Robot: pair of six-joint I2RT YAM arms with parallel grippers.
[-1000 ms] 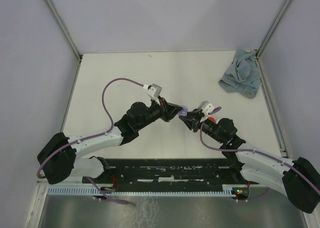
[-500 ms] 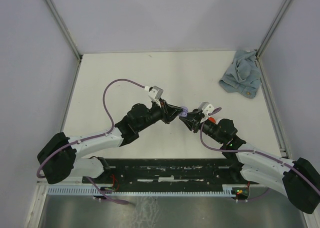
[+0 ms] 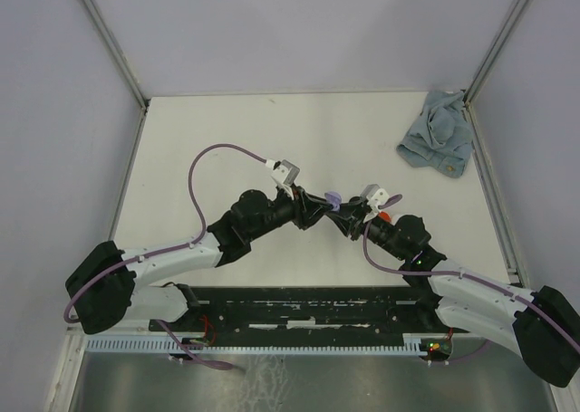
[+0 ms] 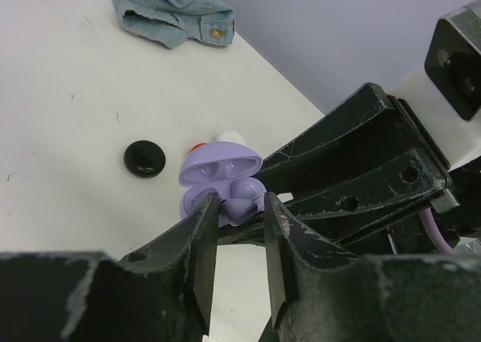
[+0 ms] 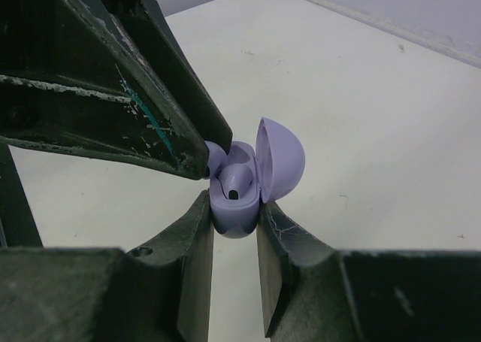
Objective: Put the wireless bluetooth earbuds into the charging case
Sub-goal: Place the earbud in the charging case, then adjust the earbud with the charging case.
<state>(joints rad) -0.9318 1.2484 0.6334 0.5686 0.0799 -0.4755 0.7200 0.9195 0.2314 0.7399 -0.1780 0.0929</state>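
Right gripper (image 5: pixel 233 225) clamped on the open lilac charging case (image 5: pixel 279 158), lid up; left gripper (image 4: pixel 239 223), jaws slightly apart, brackets a lilac earbud (image 4: pixel 242 205) sitting at the case's mouth, between its tips. Should the earbud be only half-seated, a finger brushing it on the way back could flick it onto the table (image 4: pixel 68 94), or twist the case in the clamp.
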